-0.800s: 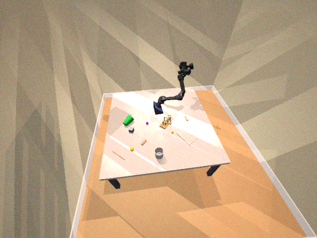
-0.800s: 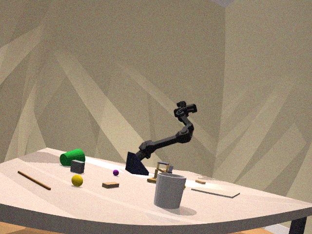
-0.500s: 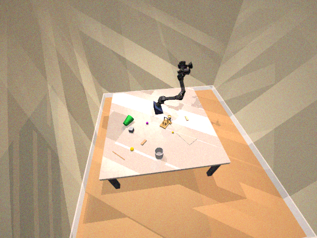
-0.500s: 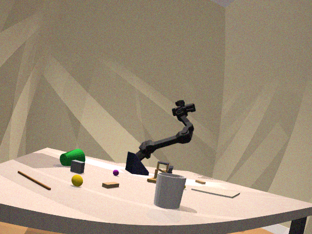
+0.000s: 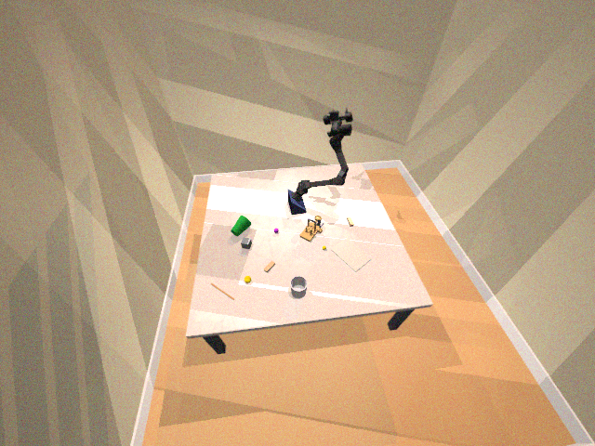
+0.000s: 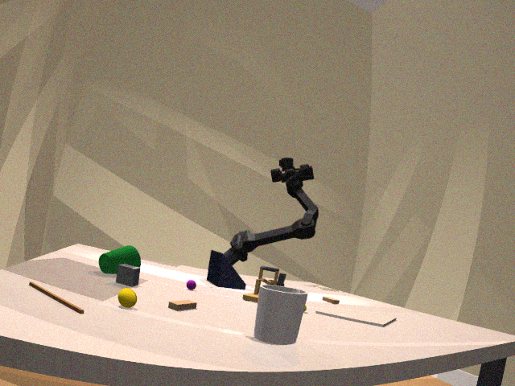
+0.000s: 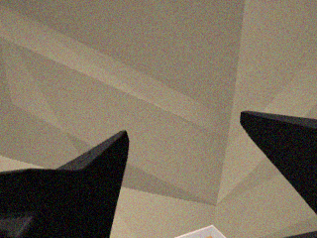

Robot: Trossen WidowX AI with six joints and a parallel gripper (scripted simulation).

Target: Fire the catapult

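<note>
My gripper (image 5: 337, 116) (image 6: 291, 170) (image 7: 183, 126) is open and empty, raised high above the table's far side. The wooden catapult (image 5: 308, 235) (image 6: 251, 297) stands mid-table near the arm's base; the mug partly hides it in the exterior view. The mug (image 5: 298, 292) (image 6: 278, 318), greyish white, stands upright near the front edge. A small yellow ball (image 5: 323, 248) (image 6: 304, 308) lies just in front of the catapult, mostly hidden behind the mug in the exterior view. A larger yellow ball (image 5: 247, 279) (image 6: 127, 297) lies front left. A purple ball (image 5: 276, 230) (image 6: 191, 284) lies left of the catapult.
A green cup (image 5: 241, 225) (image 6: 120, 260) lies on its side at left, by a dark grey block (image 5: 246, 242) (image 6: 127, 275). A thin stick (image 5: 222, 291) (image 6: 55, 297), a wooden block (image 5: 270, 266) (image 6: 182, 305), another block (image 5: 350, 221) (image 6: 330, 300) and a flat panel (image 5: 354, 260) (image 6: 357, 318) also lie there.
</note>
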